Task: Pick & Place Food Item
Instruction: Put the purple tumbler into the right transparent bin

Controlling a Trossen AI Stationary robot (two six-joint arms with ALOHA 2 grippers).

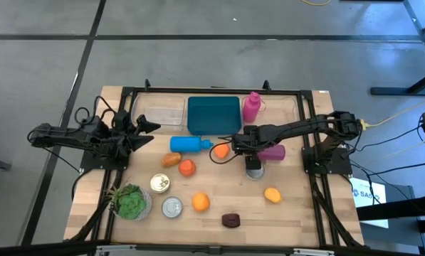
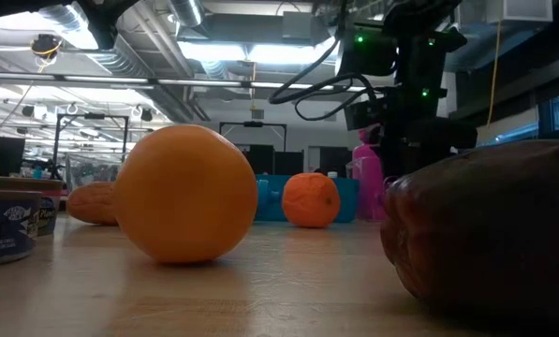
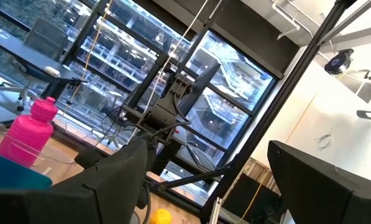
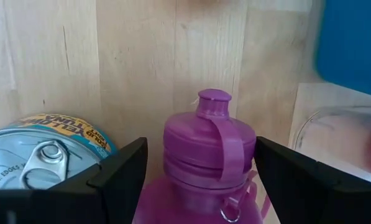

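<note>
The wooden worktop (image 1: 297, 213), edged by a black frame, stood on a grey floor crossed by dark lines. At its left edge the left tool (image 1: 147, 132) hung above the boards, pointing inward with its fingers (image 3: 120, 177) apart and nothing between them. Below it sat a green plant (image 1: 129, 202) in a clear pot, then two cans (image 1: 160, 184), both with their lids on. A brown bread piece (image 1: 171, 159) lay beside a red-orange fruit (image 1: 187, 168), just under a blue bottle (image 1: 189, 144) lying on its side. A clear container (image 1: 162, 114) and a teal tray (image 1: 213, 114) stood along the far edge, with a pink bottle (image 1: 251, 107) upright next to the tray.

Near the front edge an orange (image 1: 200, 203) rested in the open, a dark maroon fruit (image 1: 231, 220) just to its right, and a small orange fruit (image 1: 221, 150) lay below the tray.

The right tool (image 1: 258, 151) hovered near the middle over a purple bottle (image 4: 204, 155) lying flat, its fingers (image 4: 120, 168) spread on either side of the bottle; whether they touched it could not be told. A tuna can (image 4: 42, 155) sat just beside it. A yellow-orange fruit (image 1: 272, 194) lay toward the right.

Behind the worktop the room showed ceiling ducts (image 2: 148, 28), strip lights and dark racks.
</note>
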